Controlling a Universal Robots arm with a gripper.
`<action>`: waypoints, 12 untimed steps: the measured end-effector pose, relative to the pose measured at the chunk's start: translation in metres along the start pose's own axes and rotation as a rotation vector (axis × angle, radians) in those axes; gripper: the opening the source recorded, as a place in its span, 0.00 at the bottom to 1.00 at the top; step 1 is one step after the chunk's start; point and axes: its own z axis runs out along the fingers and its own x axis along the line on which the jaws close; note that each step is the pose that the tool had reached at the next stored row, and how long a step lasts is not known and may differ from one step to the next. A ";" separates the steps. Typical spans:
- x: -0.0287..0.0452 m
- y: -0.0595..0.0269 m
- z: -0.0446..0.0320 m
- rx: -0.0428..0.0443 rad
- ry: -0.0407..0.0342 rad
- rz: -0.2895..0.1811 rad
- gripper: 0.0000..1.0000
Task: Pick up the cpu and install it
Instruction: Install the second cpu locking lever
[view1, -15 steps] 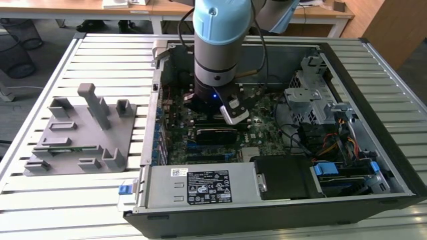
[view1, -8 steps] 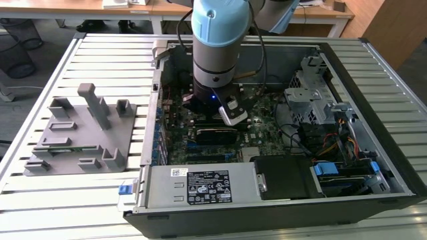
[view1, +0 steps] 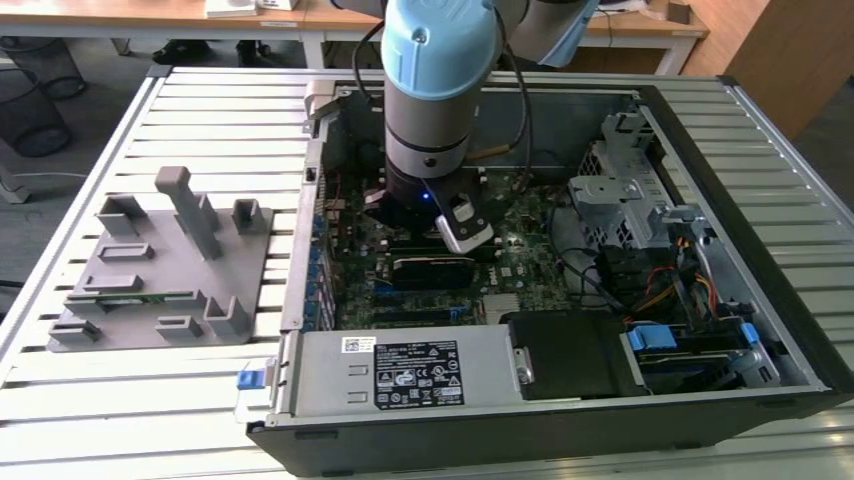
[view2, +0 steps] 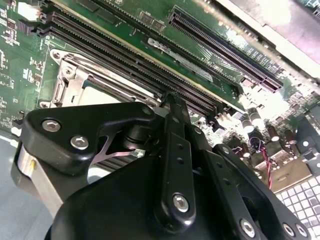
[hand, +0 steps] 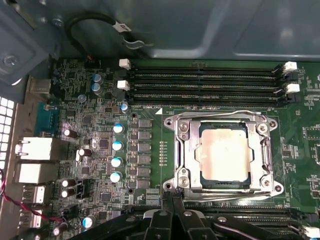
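The cpu (hand: 223, 152), a flat square chip with a pale metal top, lies inside the motherboard socket's metal frame (hand: 182, 150); the frame surrounds it on all sides. In the second wrist view a strip of the cpu (view2: 102, 94) shows past the black gripper body. My gripper (hand: 169, 201) hovers just beside the socket's edge, its two black fingers pressed together with nothing between them. The gripper (view2: 170, 102) tips point at the board next to the memory slots. In the exterior view the arm (view1: 427, 110) reaches straight down into the open computer case.
Black memory slots (hand: 205, 85) run along one side of the socket. Capacitors (hand: 116, 152) and rear ports (hand: 37, 150) stand on another side. The case walls (view1: 747, 200), drive cage (view1: 621, 200) and power supply (view1: 400, 370) hem in the arm. A grey tray (view1: 160, 270) holding a green memory stick (view1: 127, 297) sits outside the case.
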 end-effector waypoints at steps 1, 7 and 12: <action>0.0000 -0.0001 0.0003 -0.0029 0.0000 0.000 0.11; 0.0005 -0.0004 0.0020 -0.0183 0.0000 -0.001 0.11; 0.0014 -0.0007 0.0034 -0.0227 0.0000 -0.001 0.11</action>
